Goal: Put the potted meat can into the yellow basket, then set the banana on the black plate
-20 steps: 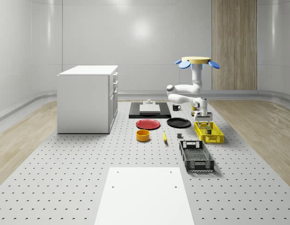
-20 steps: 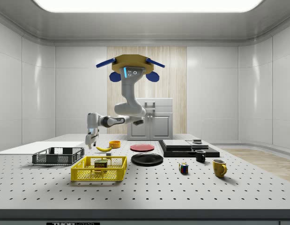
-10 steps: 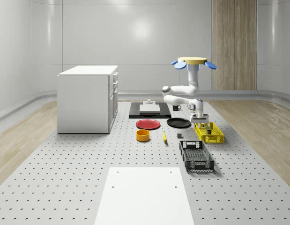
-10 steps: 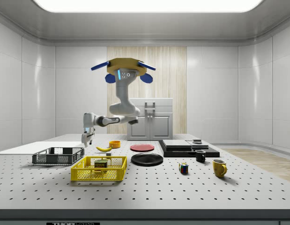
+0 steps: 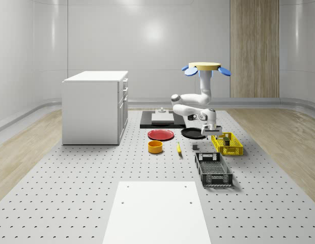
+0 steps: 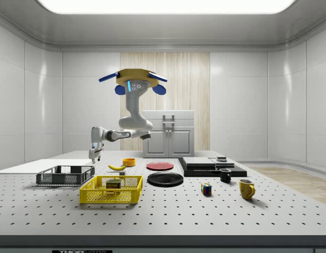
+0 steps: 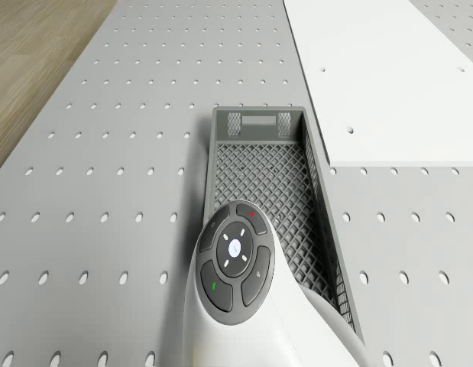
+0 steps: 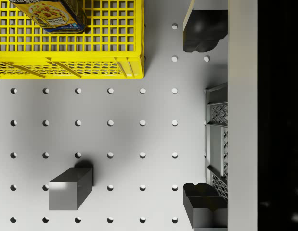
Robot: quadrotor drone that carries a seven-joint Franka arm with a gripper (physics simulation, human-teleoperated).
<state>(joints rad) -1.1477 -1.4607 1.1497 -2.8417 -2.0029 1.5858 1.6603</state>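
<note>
Potted meat can [image 8: 50, 14], cut off by the wrist view's edge, lies inside the yellow basket [image 6: 111, 190]. Banana [image 6: 117, 167] rests on the table [image 5: 70, 188], apart from the black plate [image 6: 165, 178]. Drone [image 5: 205, 67] hovers above the table; its gripper [image 8: 202, 118] hangs empty, fingers [image 8: 204, 29] spread, over bare table between the yellow basket, a small grey block [image 8: 71, 188] and the grey crate [image 7: 270, 176].

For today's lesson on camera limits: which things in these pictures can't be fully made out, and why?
- Potted meat can: wrist view, cut off by the picture's edge.
- Grey basket: drone view, near end hidden behind the arm.
- Banana: whole-scene view, too small to show fine detail.
- Small grey block: wrist view, identity unclear.
</note>
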